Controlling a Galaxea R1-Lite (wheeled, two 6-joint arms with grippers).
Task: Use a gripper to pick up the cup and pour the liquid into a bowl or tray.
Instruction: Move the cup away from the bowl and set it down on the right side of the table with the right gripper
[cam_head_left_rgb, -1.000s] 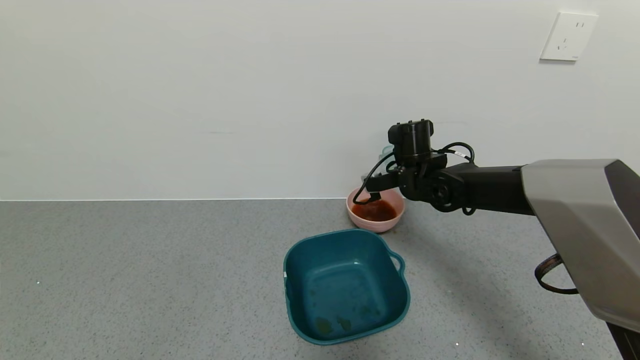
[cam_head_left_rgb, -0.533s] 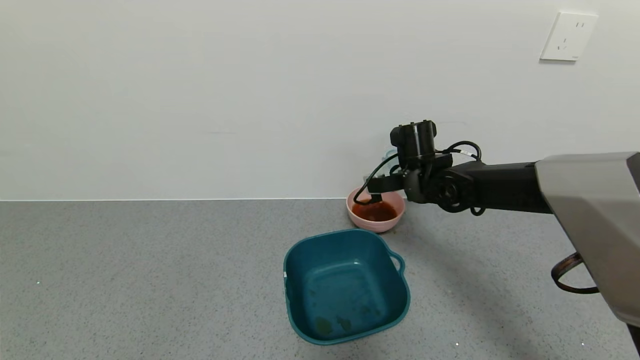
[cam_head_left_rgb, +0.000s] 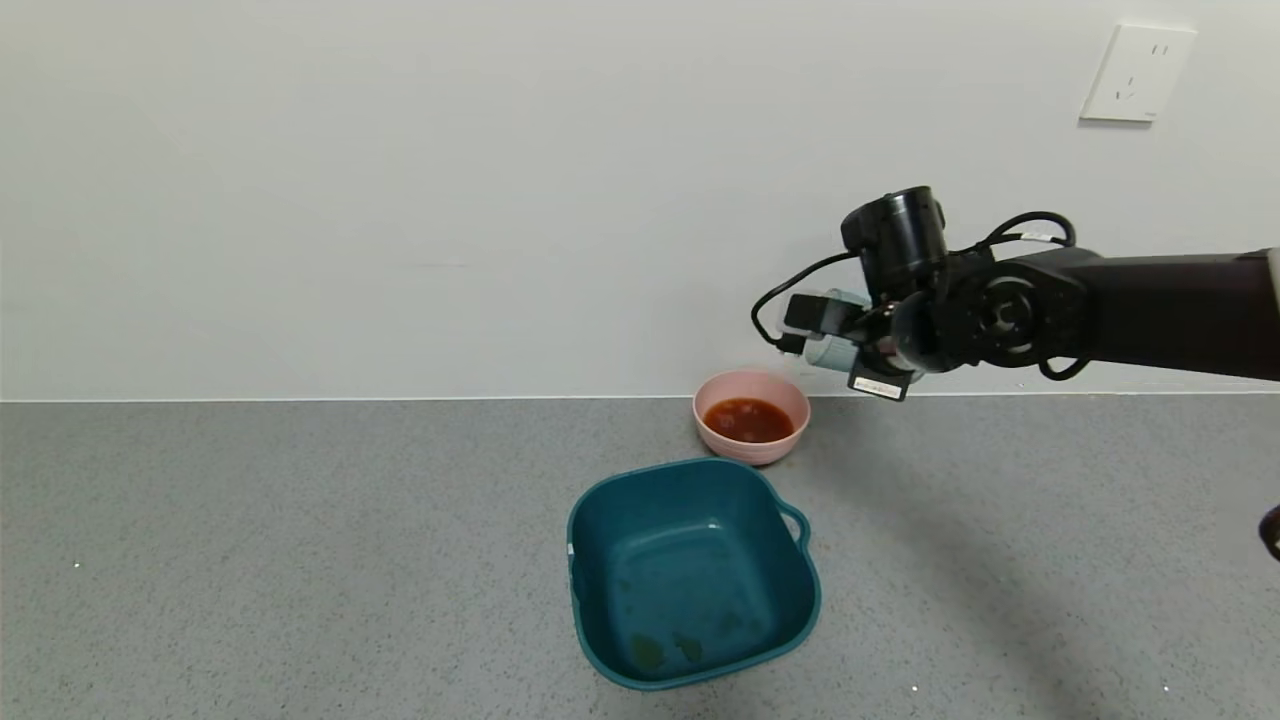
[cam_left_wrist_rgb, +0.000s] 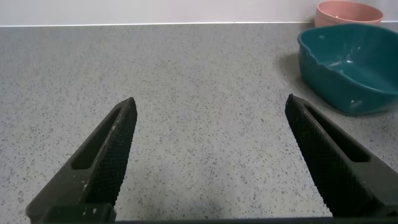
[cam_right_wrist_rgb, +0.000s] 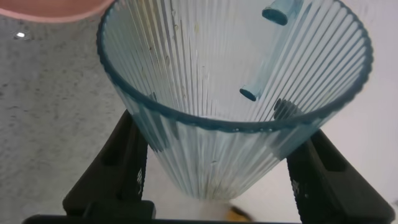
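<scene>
My right gripper (cam_head_left_rgb: 815, 330) hung in the air above the grey speckled surface (cam_head_left_rgb: 300, 560), up and to the right of the bowl (cam_head_left_rgb: 751, 429), in front of the pale wall (cam_head_left_rgb: 450, 200). Its fingers (cam_right_wrist_rgb: 121, 168) were clamped on either side of the cup (cam_right_wrist_rgb: 233, 93), gripping it around the lower part of its ribbed wall. In the head view the cup (cam_head_left_rgb: 835, 345) lay tipped over on its side, its mouth turned toward my left, held just up and to the right of the bowl. Looking down into the cup from my right wrist, I saw its inside almost bare, with only a few faint streaks on the ribs and a little residue near the bottom.

The liquid (cam_head_left_rgb: 747, 420) sat in the pink bowl, a reddish-brown pool covering its bottom. The bowl stood upright on the surface close to the wall. Just in front of it, nearly touching, stood a square teal tub (cam_head_left_rgb: 692, 570) with a handle on its right side and a few smears on its floor.

My left gripper (cam_left_wrist_rgb: 208, 155) was in the air above the surface, well off to the left, fingers (cam_left_wrist_rgb: 102, 162) spread wide with nothing between them; the tub (cam_left_wrist_rgb: 351, 65) and the bowl (cam_left_wrist_rgb: 348, 12) showed beyond it.
</scene>
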